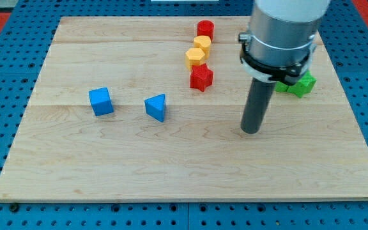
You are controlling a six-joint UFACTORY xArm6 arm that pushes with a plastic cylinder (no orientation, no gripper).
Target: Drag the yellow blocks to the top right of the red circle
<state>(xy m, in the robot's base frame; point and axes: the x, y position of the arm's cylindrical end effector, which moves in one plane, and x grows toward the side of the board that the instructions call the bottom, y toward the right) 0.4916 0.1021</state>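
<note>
On the wooden tabletop (pixel 75 147) we count eight blocks; two yellow, two red, two blue, two green. Toward the far side the red circle (pixel 205 29) stands, with the upper yellow block (pixel 202 45) touching its near edge and the lower yellow block (pixel 195 57) just left below; the red star (pixel 201 78) sits nearest of that cluster. A blue cube (pixel 101 101) and blue triangular block (pixel 156 107) lie left, apart. Our tip (pixel 251 131) rests right of the star, well apart; the green blocks peek behind the rod. We carry no claw, so it neither opens nor closes.

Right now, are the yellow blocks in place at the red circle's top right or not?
Not in place: both yellow blocks sit below-left of the red circle; my tip is apart, lower right.
</note>
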